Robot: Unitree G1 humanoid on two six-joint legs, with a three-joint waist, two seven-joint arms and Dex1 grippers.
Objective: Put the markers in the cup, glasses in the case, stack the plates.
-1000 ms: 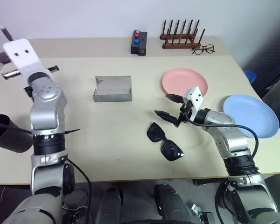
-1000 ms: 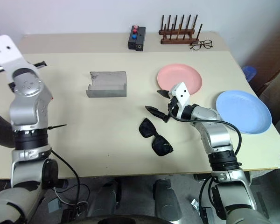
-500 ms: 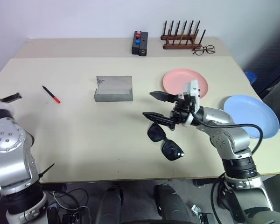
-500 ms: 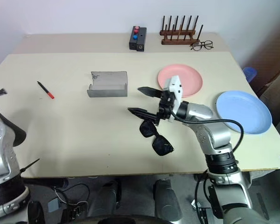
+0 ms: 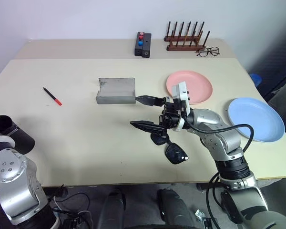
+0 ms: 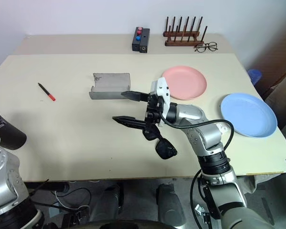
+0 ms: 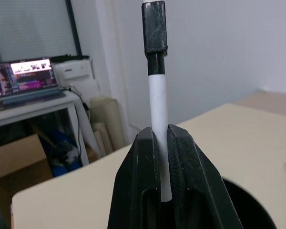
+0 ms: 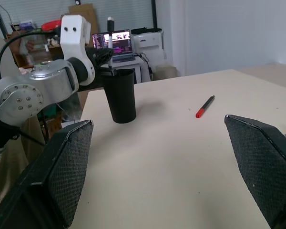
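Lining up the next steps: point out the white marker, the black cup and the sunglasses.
white marker (image 7: 157,114), left wrist view, white barrel above the fingers.
black cup (image 8: 120,98), right wrist view, side wall.
sunglasses (image 6: 165,149), right eye view, nearer lens.

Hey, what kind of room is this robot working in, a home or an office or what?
Probably an office or lab, not a home. An open laptop sits on a side desk with a white machine, perhaps a printer, beside it, cardboard boxes below, and the walls are plain white.

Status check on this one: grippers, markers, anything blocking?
Left gripper shut on white marker, above the cup. Right gripper open over sunglasses. Red-capped marker on table. Nothing blocking.
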